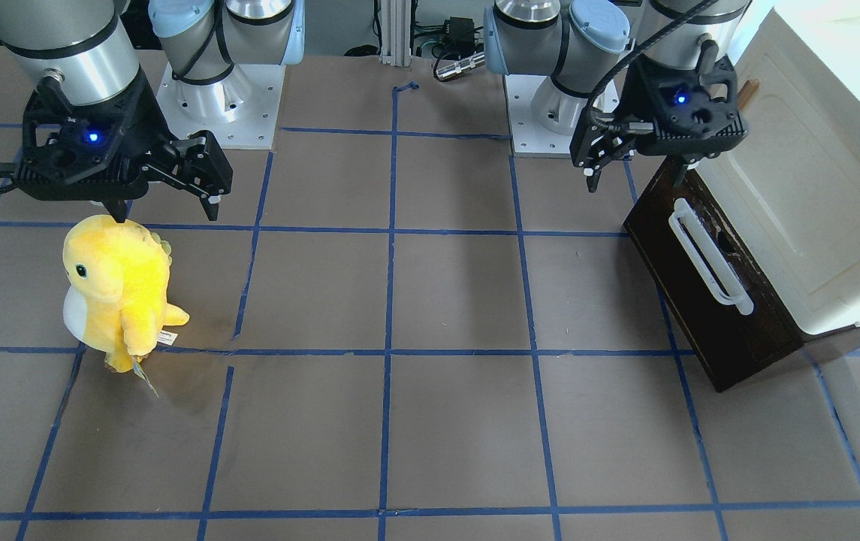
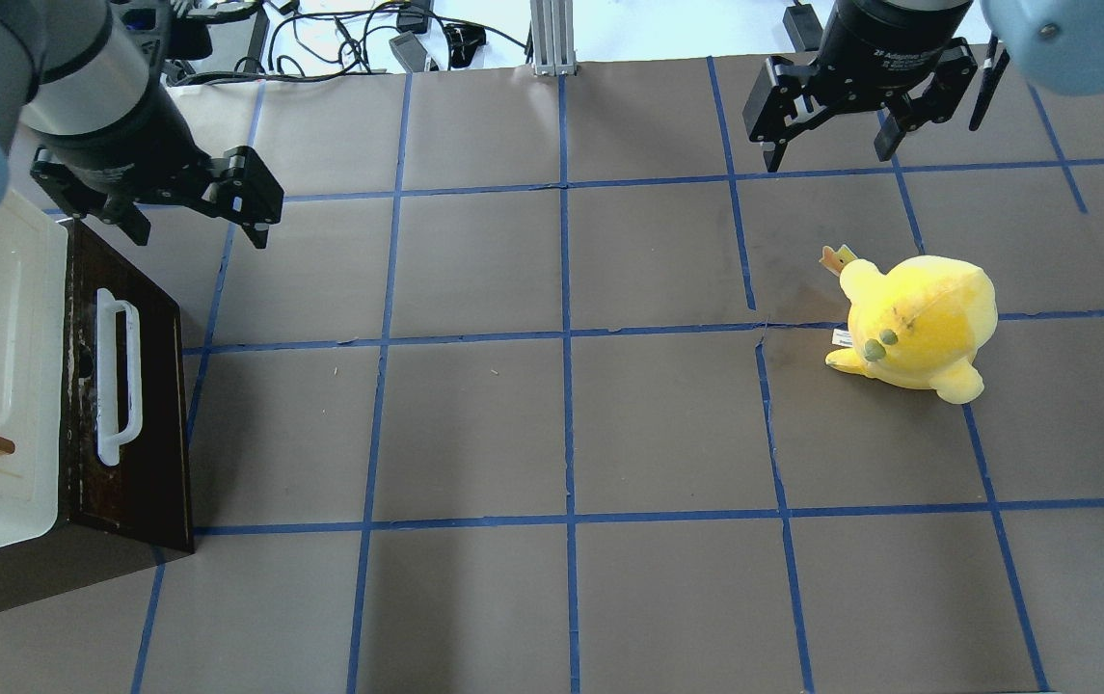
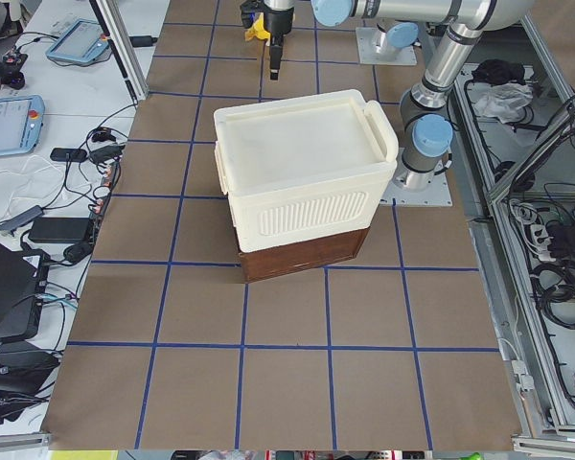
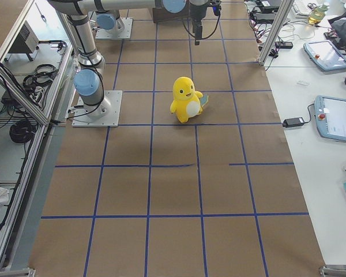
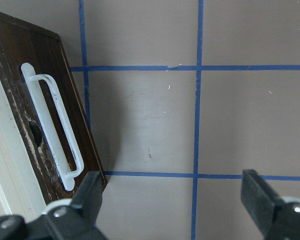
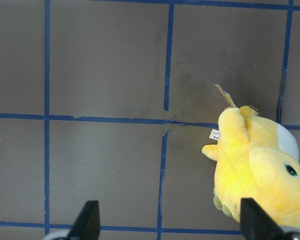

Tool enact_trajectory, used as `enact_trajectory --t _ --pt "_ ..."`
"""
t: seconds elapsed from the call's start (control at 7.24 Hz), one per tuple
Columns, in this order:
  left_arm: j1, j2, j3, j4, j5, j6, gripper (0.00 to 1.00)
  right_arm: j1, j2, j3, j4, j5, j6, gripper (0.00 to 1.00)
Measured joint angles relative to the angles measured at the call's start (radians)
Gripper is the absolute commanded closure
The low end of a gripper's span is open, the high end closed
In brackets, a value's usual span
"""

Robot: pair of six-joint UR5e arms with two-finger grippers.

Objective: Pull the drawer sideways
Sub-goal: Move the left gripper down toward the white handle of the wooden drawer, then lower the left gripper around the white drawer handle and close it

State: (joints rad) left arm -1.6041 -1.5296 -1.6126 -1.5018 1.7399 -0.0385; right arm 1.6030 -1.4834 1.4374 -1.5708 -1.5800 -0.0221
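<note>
The drawer [image 1: 692, 300] has a dark brown worn front and a long white bar handle [image 1: 709, 259]. It sits pushed in under a cream cabinet [image 1: 813, 188] at the table's left end. It shows in the overhead view [image 2: 156, 434] and the left wrist view [image 5: 12, 55], with the handle [image 5: 55, 125] to the left of the fingers. My left gripper [image 2: 195, 207] is open and empty, hovering above the table just beyond the drawer's far corner. My right gripper [image 2: 826, 154] is open and empty, hovering behind a yellow plush toy [image 2: 918, 328].
The plush toy [image 1: 118, 289] stands on the right half of the table, at the right edge of the right gripper's wrist view [image 6: 260, 170]. The brown table [image 2: 561, 434] carries a blue tape grid. Cables lie beyond its far edge.
</note>
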Motion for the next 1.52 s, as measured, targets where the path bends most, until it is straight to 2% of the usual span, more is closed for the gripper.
enact_trajectory --t 0.28,0.41,0.55,0.97,1.38,1.52 --pt "-0.079 -0.083 -0.030 0.038 0.182 -0.154 0.00 0.000 0.000 0.000 0.000 0.000 0.000 0.00" --pt "-0.096 -0.123 -0.046 0.043 0.297 -0.236 0.00 0.000 0.000 0.000 0.000 0.000 0.000 0.00" --pt "-0.102 -0.156 -0.056 0.044 0.372 -0.308 0.00 0.000 0.000 0.000 0.000 0.000 0.000 0.00" --pt "-0.109 -0.254 -0.087 0.031 0.538 -0.418 0.00 0.000 0.000 0.000 0.000 0.000 0.001 0.00" --pt "-0.110 -0.312 -0.186 0.023 0.756 -0.440 0.00 0.000 0.000 0.000 0.000 0.000 0.000 0.00" --pt "-0.110 -0.323 -0.204 0.009 0.802 -0.439 0.00 0.000 0.000 0.000 0.000 0.000 0.000 0.00"
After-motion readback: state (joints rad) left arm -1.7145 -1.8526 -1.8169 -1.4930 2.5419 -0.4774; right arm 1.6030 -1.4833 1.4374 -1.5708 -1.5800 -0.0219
